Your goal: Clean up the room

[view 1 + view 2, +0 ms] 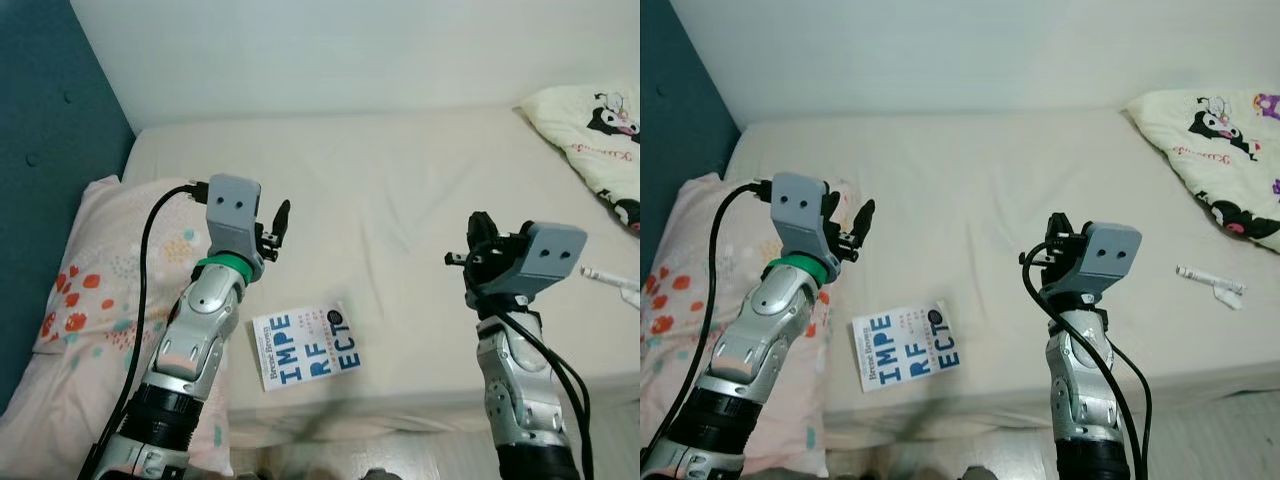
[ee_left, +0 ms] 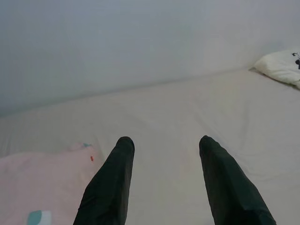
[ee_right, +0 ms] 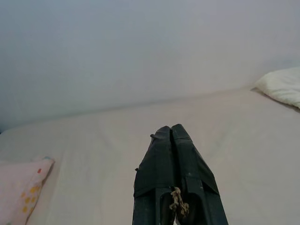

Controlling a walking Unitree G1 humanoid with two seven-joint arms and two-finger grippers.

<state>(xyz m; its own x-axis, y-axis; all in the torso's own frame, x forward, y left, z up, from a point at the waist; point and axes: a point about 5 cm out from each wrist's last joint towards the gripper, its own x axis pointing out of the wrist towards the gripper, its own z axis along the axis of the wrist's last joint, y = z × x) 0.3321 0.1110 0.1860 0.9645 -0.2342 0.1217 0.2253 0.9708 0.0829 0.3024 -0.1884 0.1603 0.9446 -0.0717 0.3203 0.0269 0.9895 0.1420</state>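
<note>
The left gripper (image 2: 164, 154) was held wide open and empty above the bed (image 1: 420, 180); the right gripper (image 3: 172, 136) was pinched shut, empty. The book (image 1: 305, 346) was left near the edge, so it could probably get nudged off by a sloppy reach.

The cartoon-print pillow (image 1: 595, 140) is cut off at the edge.

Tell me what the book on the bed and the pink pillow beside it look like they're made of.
The book looks like a paperback: a thin, flat, printed paper cover with a slight sheen. The pink pillow looks like soft matte woven fabric, probably cotton, judging by its floral print and wrinkles.
</note>
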